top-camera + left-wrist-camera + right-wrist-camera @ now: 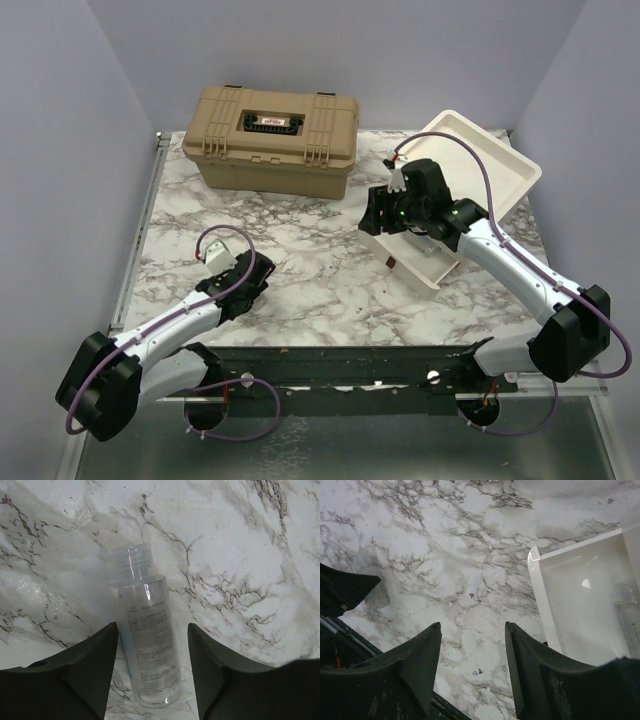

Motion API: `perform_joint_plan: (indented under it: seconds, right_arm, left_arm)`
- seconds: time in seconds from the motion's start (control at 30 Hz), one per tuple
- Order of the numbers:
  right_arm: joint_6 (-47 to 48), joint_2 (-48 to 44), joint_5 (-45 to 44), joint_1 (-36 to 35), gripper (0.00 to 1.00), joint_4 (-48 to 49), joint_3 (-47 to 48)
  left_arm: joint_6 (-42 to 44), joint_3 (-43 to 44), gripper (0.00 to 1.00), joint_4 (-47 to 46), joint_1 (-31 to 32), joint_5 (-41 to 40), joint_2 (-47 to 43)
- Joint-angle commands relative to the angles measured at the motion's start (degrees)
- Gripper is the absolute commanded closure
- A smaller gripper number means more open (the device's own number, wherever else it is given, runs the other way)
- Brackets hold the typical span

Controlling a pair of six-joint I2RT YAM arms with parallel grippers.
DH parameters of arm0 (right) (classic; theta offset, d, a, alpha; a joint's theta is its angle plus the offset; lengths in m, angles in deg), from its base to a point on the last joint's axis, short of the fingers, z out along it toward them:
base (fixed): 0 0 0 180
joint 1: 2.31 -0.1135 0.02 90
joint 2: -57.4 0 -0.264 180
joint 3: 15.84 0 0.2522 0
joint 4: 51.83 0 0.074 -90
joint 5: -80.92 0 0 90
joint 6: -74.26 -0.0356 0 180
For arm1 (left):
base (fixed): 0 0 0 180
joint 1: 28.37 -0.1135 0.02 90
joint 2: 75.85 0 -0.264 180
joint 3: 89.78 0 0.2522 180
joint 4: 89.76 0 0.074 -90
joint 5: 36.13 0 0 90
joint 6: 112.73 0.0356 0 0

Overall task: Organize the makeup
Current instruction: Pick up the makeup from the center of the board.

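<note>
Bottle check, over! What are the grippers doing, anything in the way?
Left gripper open, straddling clear bottle lying on table. Right gripper open, empty, beside white tray. Nothing blocking.

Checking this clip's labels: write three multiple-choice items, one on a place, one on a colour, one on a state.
1. The bottle by the left tool lies: A) in the white tray; B) on the marble table; C) on a shelf.
2. The latched case is: A) tan; B) red; C) blue.
3. The right tool is: A) shut on a brush; B) open and empty; C) out of view.
Answers: B, marble lies under it; A, seen from above; B, its fingers stand apart with nothing between.
</note>
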State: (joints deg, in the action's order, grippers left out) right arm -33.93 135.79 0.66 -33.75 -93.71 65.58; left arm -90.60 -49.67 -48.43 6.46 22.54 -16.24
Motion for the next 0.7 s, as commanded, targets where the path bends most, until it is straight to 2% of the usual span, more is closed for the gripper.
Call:
perform_joint_plan:
  seconds: [0.0, 0.13, 0.27, 0.43, 0.53, 0.67]
  right_arm:
    - [-0.4, 0.7, -0.9, -0.3, 0.40, -1.8, 1.5]
    - [-0.5, 0.7, -0.9, -0.3, 0.40, -2.0, 1.4]
    - [-0.5, 0.7, -1.2, -0.3, 0.40, -2.2, 1.4]
    - [-0.4, 0.6, -1.3, -0.3, 0.40, -2.4, 1.6]
    - [-0.8, 0.4, -0.2, -0.3, 0.40, -1.8, 1.5]
    - [-3.4, -1.5, -0.9, -0.3, 0.40, 0.6, 0.4]
  left_arm:
    - [0.8, -1.0, 0.43, -2.3, -0.4, 1.9, 0.7]
    - [1.5, -1.1, 0.51, -3.2, -0.5, 2.5, 1.5]
    - [2.5, -0.6, 0.64, -3.5, -0.5, 3.0, 2.1]
    - [5.2, 0.9, 0.71, -4.7, -0.5, 4.6, 1.7]
    - [9.3, 2.0, 0.84, -8.3, -0.5, 8.4, 0.3]
    - [12.5, 2.5, 0.84, -15.1, -0.5, 14.6, -2.6]
